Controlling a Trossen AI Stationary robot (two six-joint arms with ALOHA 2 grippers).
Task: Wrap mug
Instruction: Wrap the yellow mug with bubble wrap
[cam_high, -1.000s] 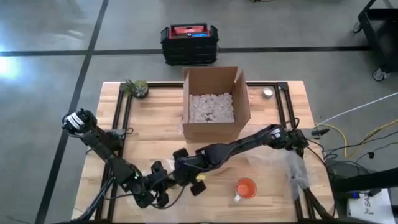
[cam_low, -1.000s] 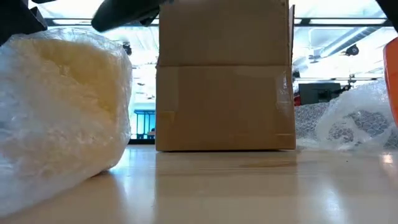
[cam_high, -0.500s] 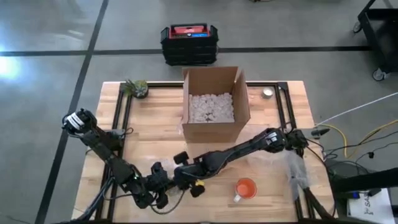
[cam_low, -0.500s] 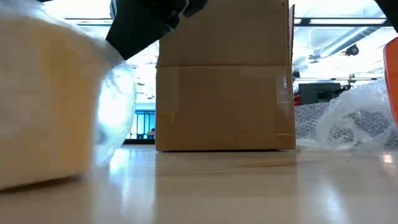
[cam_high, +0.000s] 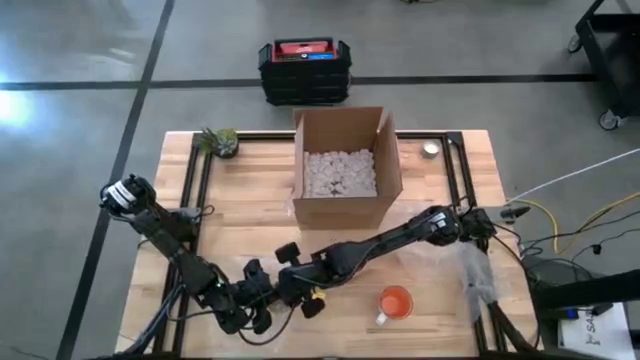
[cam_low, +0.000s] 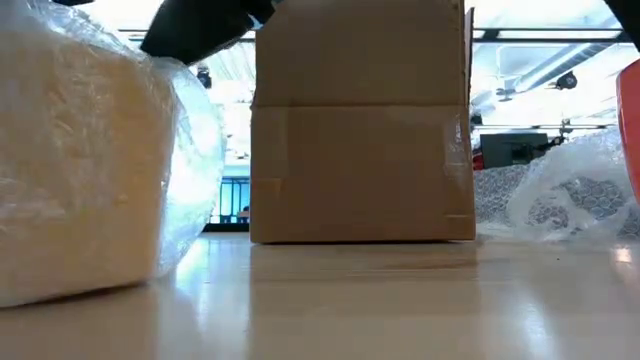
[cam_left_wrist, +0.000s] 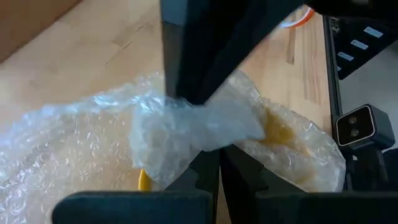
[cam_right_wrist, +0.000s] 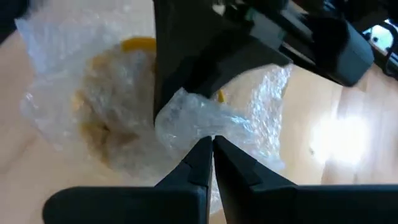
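Since a second ago the right arm has drawn in and lowered toward the front left of the table, and in the low view the wrapped bundle has shifted and now stands taller against the left edge. From above, the left tool and the right tool meet close together near the table's front edge, left of centre, both dark arms converging on the same spot; the wrap itself is hard to make out there. An orange mug stands apart to the right, a heap of loose bubble wrap lies near the right edge, and an open cardboard box with white filling sits at the back centre, a small plant near the back left corner. In the low view the bundle, yellowish under clear bubble wrap, rests on the table in front of the box, a dark arm reaching in above it. In the left wrist view the left tool is clenched on a gathered twist of wrap, with the yellow mug showing through the plastic just beyond it. In the right wrist view the right tool is likewise pinched on a bunched fold of wrap, the yellow mug visible through the plastic alongside.
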